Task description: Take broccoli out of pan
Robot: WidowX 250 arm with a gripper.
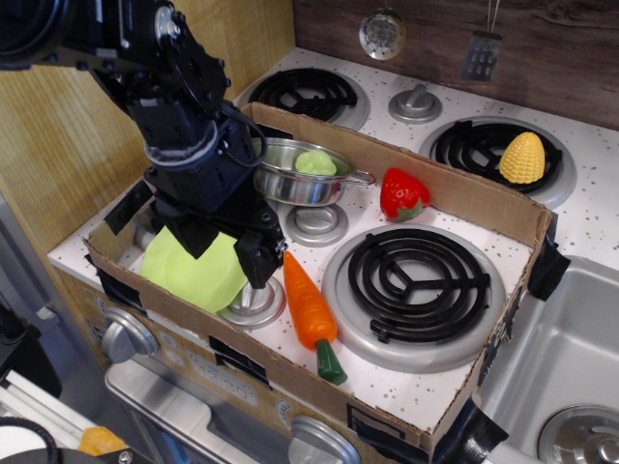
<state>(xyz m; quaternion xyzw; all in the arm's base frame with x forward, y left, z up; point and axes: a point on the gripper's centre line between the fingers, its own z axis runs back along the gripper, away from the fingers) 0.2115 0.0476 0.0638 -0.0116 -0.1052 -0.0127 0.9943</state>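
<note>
Toy stovetop inside a cardboard tray [455, 184], seen from above. The black gripper [237, 242] points downward over the lime-green plate [193, 269] and a silver burner cap [253, 302]; whether its fingers are parted or closed cannot be told from this angle, and nothing is visibly held. Beyond the gripper and slightly to its right sits the pan [300, 179], with the broccoli [315, 162] lying inside it. Just right of the gripper lies the carrot [309, 309], green tip toward the viewer. Farther right: a red bell pepper [401, 193] and a black coil burner [416, 275]. A yellow corn cob [522, 158] rests outside the tray.
</note>
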